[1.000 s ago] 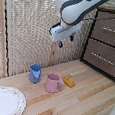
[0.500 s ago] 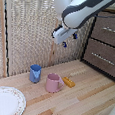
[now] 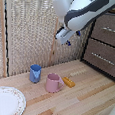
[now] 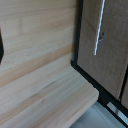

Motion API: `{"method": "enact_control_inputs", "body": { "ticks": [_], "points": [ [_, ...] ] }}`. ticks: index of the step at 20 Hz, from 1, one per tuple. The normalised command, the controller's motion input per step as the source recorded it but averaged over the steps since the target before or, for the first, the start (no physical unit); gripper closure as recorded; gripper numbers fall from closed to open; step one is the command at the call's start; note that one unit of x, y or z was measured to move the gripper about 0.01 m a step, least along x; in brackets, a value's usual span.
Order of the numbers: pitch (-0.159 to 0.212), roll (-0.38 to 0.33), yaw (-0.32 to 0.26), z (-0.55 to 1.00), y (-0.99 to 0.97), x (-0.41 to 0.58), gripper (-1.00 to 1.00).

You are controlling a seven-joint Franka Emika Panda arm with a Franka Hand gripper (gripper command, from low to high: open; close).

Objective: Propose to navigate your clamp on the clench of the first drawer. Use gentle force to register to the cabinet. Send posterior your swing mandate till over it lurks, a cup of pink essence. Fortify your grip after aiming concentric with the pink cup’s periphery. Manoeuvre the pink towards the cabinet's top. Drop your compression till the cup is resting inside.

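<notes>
**Where everything sits around me**

My clamp (image 3: pixel 66 38) hangs above the table (image 3: pixel 89 102), well clear of it. Below me, toward the back edge, the pink cup (image 3: pixel 53 82) stands between the blue cup (image 3: pixel 35 73) and a small object (image 3: pixel 68 81). The plate (image 3: pixel 4 101) lies at the exterior view's front left corner. The cabinet (image 3: pixel 106 40) stands along the exterior view's right edge, its first drawer (image 3: pixel 110 29) above the lower drawer (image 3: pixel 101 57).

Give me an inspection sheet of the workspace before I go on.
Surface: light wooden table.
Job's things: pink cup upright on the table; cabinet at the exterior view's right, both drawers shut; first drawer.
Clutter: blue cup, small orange object, white plate.
Grippers: clamp in the air, holding nothing; jaws open.
Cables: nothing seen.
Surroundings: woven screen behind.
</notes>
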Motion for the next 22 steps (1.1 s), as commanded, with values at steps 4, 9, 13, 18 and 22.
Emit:
{"method": "enact_control_inputs", "body": {
  "ticks": [4,9,13,18,22],
  "points": [
    [-0.022,-0.283,0.072,0.32,-0.22,-0.080,-1.00],
    [-0.008,-0.335,0.013,0.17,-0.30,-0.098,-1.00],
    [-0.026,-0.361,0.022,0.07,-0.35,-0.129,-1.00],
    [-0.041,-0.366,0.054,0.01,-0.40,-0.222,-1.00],
    [-0.046,-0.354,0.073,0.00,-0.44,-0.214,-1.00]
  ]
}}
